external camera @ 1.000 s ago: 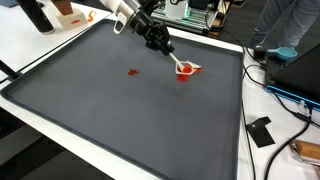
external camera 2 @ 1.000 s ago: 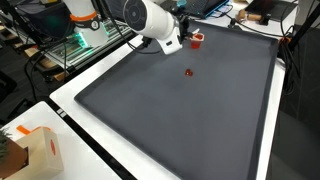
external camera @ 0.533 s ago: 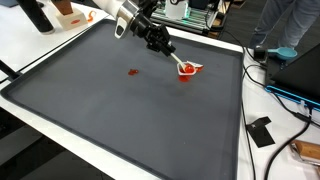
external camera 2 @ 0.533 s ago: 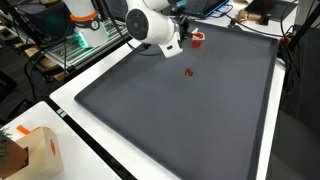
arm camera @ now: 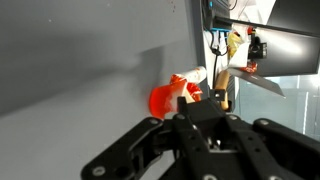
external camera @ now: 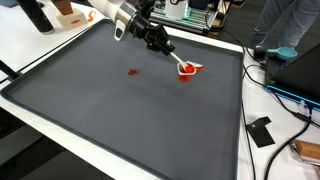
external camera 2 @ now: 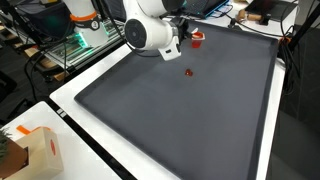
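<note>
Counts: one small red piece, one gripper, one white utensil and one red bowl, all on or over one dark grey mat.
Small red piece: lies alone on the mat, well apart from the bowl.
Gripper: its fingers look closed on the upper end of the white utensil. The wrist view blurs the contact itself.
White utensil: slants down from the fingertips, with its lower end in the red bowl.
Red bowl: sits on the mat near the far edge. In the wrist view it is just ahead of the fingers.
Change: the arm has turned the gripper slightly in place since a second ago. The bowl, the utensil tip and the red piece have not moved.
Arm pose: reaches in from the far side and angles down, with the gripper low over the bowl.
</note>
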`<state>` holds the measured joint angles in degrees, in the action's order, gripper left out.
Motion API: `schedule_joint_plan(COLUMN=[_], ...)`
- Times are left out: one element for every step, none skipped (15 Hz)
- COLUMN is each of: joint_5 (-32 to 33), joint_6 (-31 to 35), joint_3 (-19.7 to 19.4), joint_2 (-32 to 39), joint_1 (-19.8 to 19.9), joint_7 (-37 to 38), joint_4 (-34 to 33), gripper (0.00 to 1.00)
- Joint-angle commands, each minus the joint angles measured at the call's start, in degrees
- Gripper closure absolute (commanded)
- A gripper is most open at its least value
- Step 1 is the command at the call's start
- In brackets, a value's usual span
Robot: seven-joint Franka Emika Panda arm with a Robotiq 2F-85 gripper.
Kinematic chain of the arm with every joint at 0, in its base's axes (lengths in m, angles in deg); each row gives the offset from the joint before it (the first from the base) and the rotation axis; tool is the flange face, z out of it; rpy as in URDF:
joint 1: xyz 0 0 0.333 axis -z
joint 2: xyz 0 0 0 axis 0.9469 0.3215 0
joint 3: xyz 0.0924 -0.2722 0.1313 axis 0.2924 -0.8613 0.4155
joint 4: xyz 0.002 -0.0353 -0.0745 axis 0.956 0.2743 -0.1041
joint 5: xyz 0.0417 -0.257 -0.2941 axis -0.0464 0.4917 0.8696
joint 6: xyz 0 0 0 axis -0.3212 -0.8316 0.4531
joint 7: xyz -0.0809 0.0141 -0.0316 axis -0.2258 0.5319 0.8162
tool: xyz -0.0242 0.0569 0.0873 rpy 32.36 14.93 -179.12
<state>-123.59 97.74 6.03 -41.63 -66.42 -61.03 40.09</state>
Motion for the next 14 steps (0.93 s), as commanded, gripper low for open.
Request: schedule_joint_plan(joint_5=[-1.41,-1.44,-1.51,-1.65,-1.79,-1.97,-2.08,-2.30,-2.43,-2.65,-2.79,-2.86,-2.77,-2.51], joint_6=[-3.22,-3.86,-4.13,-4.53,-4.66,-5.12,-5.05,-5.57,-5.48,-5.82,-6.09,-6.81,-6.59,-6.83], joint_3=[-0.49,-0.59,-0.68,-0.81,-0.96,-1.04,-1.18,-1.23,-1.33,-1.39,-1.49,-1.61,-1.81,-1.97], joint_2=[1.71,1.93,2.09,2.23,2.38,2.55,2.63,2.82,2.90,3.00,2.99,3.07,3.04,3.15], joint_1=[0.66,0.79,0.88,0.97,0.99,1.11,1.06,1.22,1.18,1.29,1.34,1.47,1.33,1.28], joint_7=[0.72,1.14,1.43,1.89,2.37,2.73,3.09,3.38,3.78,4.28,4.69,5.46,6.18,7.03], joint_4=[-1.03,-1.12,-1.23,-1.34,-1.45,-1.60,-1.67,-1.86,-1.93,-2.04,-2.05,-2.13,-2.10,-2.17], gripper=[0.94,0.94,0.94,0.94,0.94,0.94,0.94,0.94,0.94,0.94,0.94,0.94,0.94,0.94])
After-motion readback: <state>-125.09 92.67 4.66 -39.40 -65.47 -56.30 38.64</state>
